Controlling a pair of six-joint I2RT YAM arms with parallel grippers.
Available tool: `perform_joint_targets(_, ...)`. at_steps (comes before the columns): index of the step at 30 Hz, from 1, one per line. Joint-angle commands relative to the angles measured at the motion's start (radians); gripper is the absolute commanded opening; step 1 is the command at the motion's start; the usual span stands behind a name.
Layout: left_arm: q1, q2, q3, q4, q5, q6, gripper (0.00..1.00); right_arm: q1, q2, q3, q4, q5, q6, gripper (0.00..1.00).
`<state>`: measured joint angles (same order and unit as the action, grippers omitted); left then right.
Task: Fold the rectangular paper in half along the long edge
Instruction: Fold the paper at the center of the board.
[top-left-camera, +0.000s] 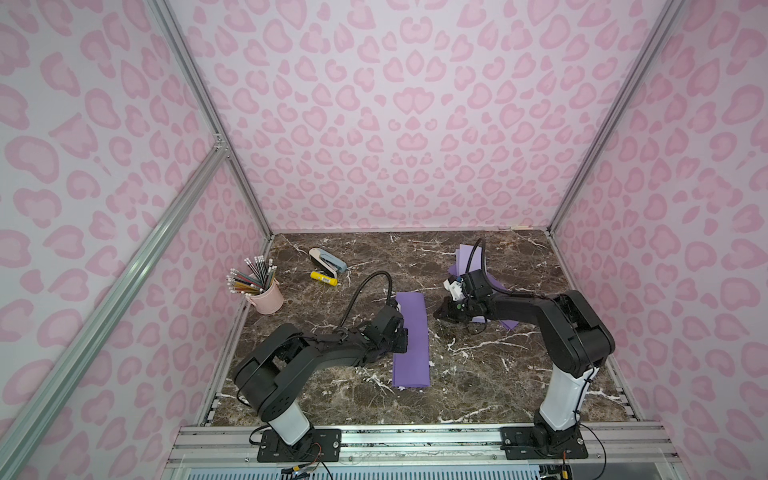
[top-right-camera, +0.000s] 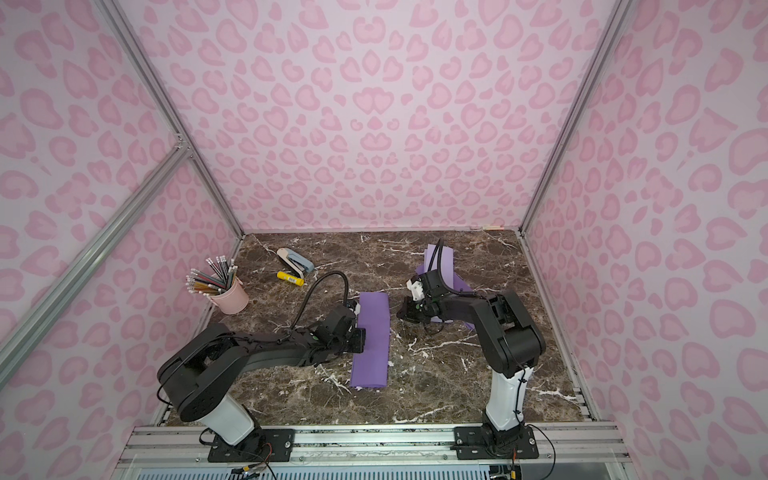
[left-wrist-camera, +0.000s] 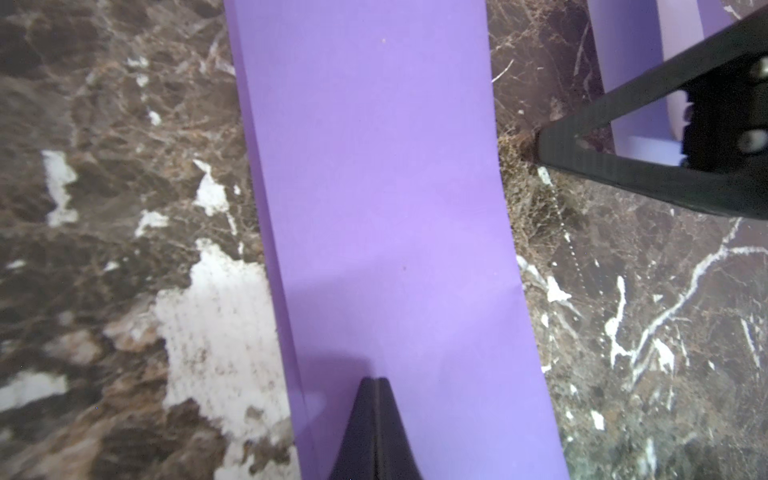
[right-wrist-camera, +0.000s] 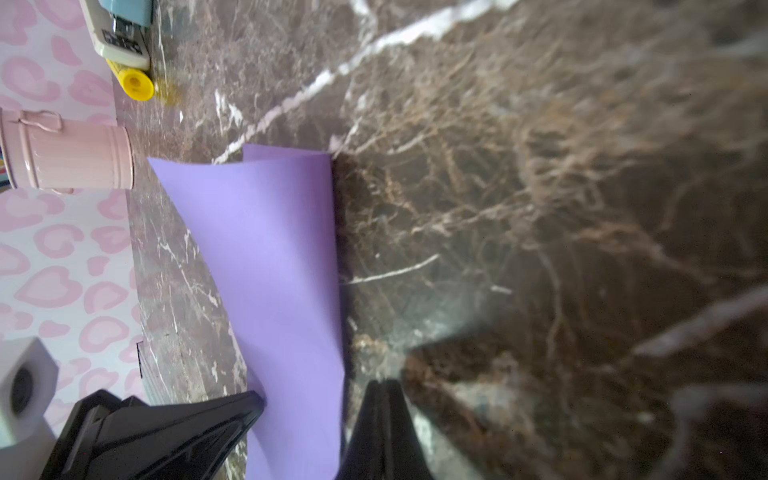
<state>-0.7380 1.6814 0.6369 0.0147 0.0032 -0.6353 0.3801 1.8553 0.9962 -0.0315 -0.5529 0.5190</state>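
1. Desk (top-left-camera: 478, 386). Dark marbled top on which everything listed is carried.

2. Paper (top-left-camera: 411, 340). A purple strip is laid flat at mid-desk between the two arms. In both top views its long axis is run from 12 to 6 o'clock. Two layers are seen offset along its 9 o'clock long edge in the left wrist view. It is therefore judged to be already doubled over, with the crease on the 3 o'clock edge. A slight bow is seen at the far end, so the crease is judged not yet pressed flat.

3. Spare sheets (top-left-camera: 467, 255). More purple sheets are lying at about 1 o'clock, partly hidden behind the right arm and well apart from the strip.

4. Left pincer (left-wrist-camera: 376, 386). It is closed, with nothing caught between the jaws, and set over the strip close to its 9 o'clock edge. Whether the strip is touched cannot be told.

5. Right pincer (right-wrist-camera: 385, 388). It is closed and empty, low over bare desk. The strip is found at its 9 o'clock, just beside it but apart. This arm is judged the nearer to the crease, should pressing be wanted.

6. Cup (top-left-camera: 269, 297). Pink, filled with pencils, at 10 o'clock.

7. Stapler (top-left-camera: 328, 259) and yellow glue stick (top-left-camera: 324, 278). Placed together at 11 o'clock.
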Motion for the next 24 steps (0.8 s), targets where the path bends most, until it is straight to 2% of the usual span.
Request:
perform_joint_targets(1, -0.001, 0.007, 0.000, -0.105, -0.008, 0.011, 0.04, 0.034, -0.031, 0.060, 0.001, -0.019, -0.008, 0.00)
perform_joint_targets(5, -0.001, 0.008, 0.001, -0.105, -0.005, 0.010, 0.04, 0.063, 0.033, 0.131, 0.006, -0.014, 0.005, 0.00)
perform_joint_targets(12, -0.001, 0.005, 0.001, -0.109, -0.005, 0.010, 0.04, 0.044, 0.163, 0.182, -0.008, 0.020, 0.011, 0.00)
perform_joint_targets(19, -0.001, 0.005, 0.000, -0.110, -0.007, 0.012, 0.04, -0.035, 0.120, 0.055, 0.005, 0.048, -0.015, 0.00)
perform_joint_targets(24, -0.001, 0.010, -0.006, -0.101, -0.005, 0.008, 0.04, -0.069, 0.073, 0.040, -0.019, 0.023, -0.043, 0.00)
